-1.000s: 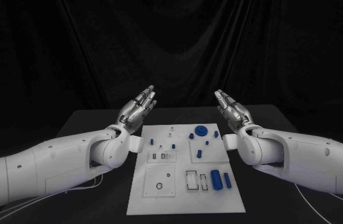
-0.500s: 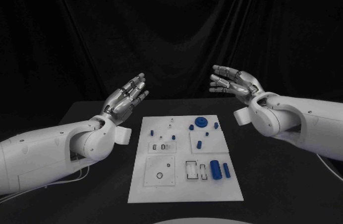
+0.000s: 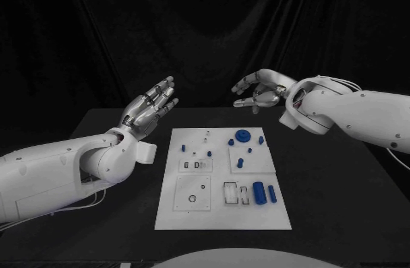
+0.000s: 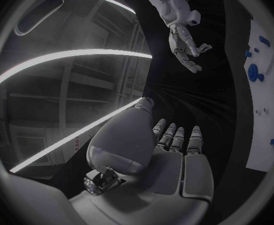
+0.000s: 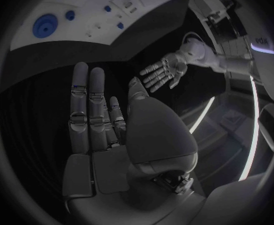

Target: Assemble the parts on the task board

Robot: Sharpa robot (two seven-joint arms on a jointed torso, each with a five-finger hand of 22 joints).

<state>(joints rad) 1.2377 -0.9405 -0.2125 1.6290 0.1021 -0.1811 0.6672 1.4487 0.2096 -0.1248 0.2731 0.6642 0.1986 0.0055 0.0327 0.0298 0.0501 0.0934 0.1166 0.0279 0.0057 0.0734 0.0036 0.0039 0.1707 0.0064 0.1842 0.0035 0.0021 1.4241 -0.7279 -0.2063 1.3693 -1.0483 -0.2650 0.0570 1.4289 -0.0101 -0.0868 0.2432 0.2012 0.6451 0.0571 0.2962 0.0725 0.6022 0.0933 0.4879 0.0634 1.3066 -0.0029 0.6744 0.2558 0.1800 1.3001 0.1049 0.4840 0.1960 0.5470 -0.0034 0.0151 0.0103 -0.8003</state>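
The white task board [image 3: 171, 217] lies in the middle of the black table. Small blue parts stand on it: a round gear-like piece [image 3: 243, 136] at the far end, several small pegs [image 3: 240, 163] in the middle, and two long cylinders [image 3: 259, 193] near the front right. My left hand [image 3: 150, 108] is raised above the table left of the board, fingers straight and apart, holding nothing. My right hand [image 3: 259, 92] hovers high beyond the board's far right corner, fingers loosely bent and apart, empty. The right wrist view shows the board [image 5: 137, 27] and the gear [image 5: 46, 25] beyond my fingers [image 5: 90, 105].
Bare black table [image 3: 333, 185] surrounds the board on both sides. A black curtain hangs behind. The left wrist view shows the board [image 4: 267, 130] at one edge and my right hand [image 4: 187, 47] in the air.
The right arm has moved a short way. The right hand turned inward and its fingers bent loosely; the left hand stays flat. The camera view has shifted as well.
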